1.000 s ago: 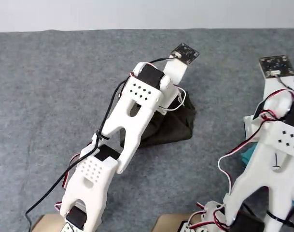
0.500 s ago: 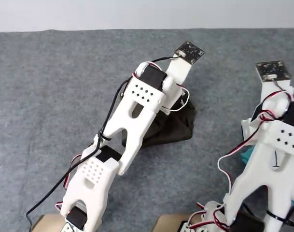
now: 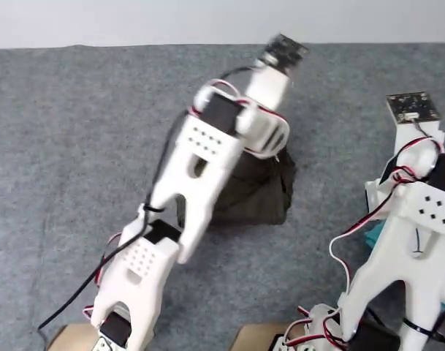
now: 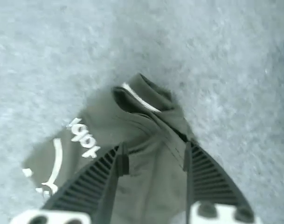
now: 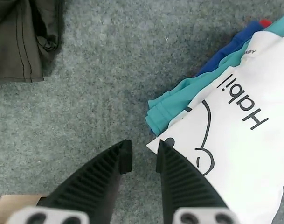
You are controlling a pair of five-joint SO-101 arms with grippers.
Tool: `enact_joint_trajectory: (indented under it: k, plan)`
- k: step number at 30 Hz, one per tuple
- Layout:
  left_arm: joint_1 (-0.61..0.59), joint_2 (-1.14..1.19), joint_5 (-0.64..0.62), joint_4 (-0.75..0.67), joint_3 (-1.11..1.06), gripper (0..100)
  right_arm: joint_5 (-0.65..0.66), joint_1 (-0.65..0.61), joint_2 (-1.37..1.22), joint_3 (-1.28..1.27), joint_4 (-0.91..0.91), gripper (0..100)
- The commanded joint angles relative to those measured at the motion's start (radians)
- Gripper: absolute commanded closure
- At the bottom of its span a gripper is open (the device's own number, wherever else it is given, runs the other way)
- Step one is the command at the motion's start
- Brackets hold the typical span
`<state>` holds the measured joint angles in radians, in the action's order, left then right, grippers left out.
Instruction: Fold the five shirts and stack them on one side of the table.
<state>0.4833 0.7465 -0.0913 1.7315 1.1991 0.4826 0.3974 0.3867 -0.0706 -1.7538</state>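
as the wrist views show, left tool (image 4: 152, 161) spread over dark shirt (image 4: 102, 126), right tool (image 5: 142, 156) barely parted

grey felt table cover (image 3: 61, 146) | pale wall (image 3: 134, 22) behind far edge | tan board (image 3: 67, 338) at near edge

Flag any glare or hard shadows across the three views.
High view: even light, no glare on the left arm, only soft shadow around the dark shirt. Left wrist view: faint shadow edging that shirt. Right wrist view: white shirt bright, print not washed out; dark shirt's folds in deep shadow.
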Motion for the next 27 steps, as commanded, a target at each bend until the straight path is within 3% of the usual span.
enact_joint_trajectory:
  k: [1,6,10,16,19,27]
  plan:
    - [-0.130,-0.081,-0.008,0.025,0.058,81,0.002,0.004,0.039,0.011,-0.039,89.8]
    - [-0.305,-0.264,-0.005,0.025,0.030,91,-0.009,-0.101,0.039,0.011,-0.036,89.8]
    - [-0.436,-0.407,0.026,0.025,-0.071,100,-0.133,-0.262,0.028,0.011,0.005,89.8]
    - [-0.651,-0.626,0.071,0.025,-0.346,100,-0.276,-0.458,-0.027,0.009,0.188,90.4]
    - [-0.755,-0.727,0.098,0.025,-0.489,100,-0.284,-0.547,-0.130,0.032,0.257,98.7]
    - [-0.976,-0.945,0.199,0.021,-0.803,100,-0.359,-0.727,-0.458,0.276,0.367,98.8]
